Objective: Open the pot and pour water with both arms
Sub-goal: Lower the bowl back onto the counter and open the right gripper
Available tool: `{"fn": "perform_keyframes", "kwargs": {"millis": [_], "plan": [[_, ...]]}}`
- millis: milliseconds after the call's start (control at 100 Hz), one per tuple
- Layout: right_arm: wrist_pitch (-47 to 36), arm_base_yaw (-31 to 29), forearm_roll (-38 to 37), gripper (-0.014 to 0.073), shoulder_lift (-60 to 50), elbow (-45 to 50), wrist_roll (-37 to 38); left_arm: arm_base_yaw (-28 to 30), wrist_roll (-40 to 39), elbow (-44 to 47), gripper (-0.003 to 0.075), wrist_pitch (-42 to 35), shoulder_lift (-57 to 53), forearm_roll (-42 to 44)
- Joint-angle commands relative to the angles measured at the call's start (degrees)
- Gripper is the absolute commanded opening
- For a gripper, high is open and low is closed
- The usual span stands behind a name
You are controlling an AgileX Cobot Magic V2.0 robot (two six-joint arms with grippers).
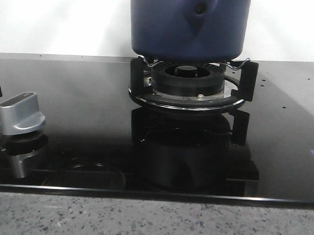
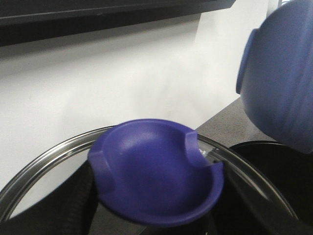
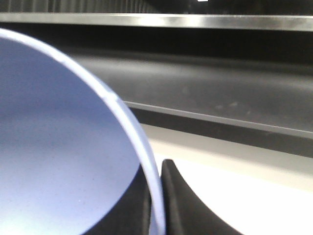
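Note:
The dark navy pot [image 1: 189, 30] stands on the gas burner [image 1: 187, 85] at the back middle, its teardrop handle bracket [image 1: 199, 10] facing me; its top is cut off. Neither gripper shows in the front view. My left gripper [image 2: 154, 210] is shut on the blue-purple knob [image 2: 156, 169] of a glass lid with a steel rim [image 2: 44, 156], black fingers on either side of the knob. My right gripper [image 3: 157, 196] is shut on the rim of a lighter blue bowl [image 3: 54, 147], one finger inside and one outside. The bowl's rounded outside [image 2: 283, 73] hangs beside the lid.
A silver stove knob [image 1: 20, 114] sits at the left on the black glass hob [image 1: 85, 99]. A speckled grey counter edge [image 1: 152, 221] runs along the front. A white wall stands behind. A dark round opening [image 2: 266, 164] lies below the bowl in the left wrist view.

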Motion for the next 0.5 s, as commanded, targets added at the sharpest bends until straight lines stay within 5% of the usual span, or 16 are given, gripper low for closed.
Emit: {"fn": "perform_keyframes", "kwargs": {"millis": [0, 330, 490], "plan": [[2.3, -0.1, 1.0, -0.0067, -4.0, -4.0, -0.1, -0.7, -0.6, -1.9, 0.0274, 1.8, -3.2, -6.1], [65.6, -9.3, 10.4, -0.0067, -7.4, -24.2, 0.3, -8.4, 0.1, -1.9, 0.0274, 0.9, -3.2, -8.9], [85.8, -19.5, 11.5, -0.0067, -7.3, -28.1, 3.1, -11.6, 0.1, -1.9, 0.0274, 0.8, -3.2, -9.5]]}}
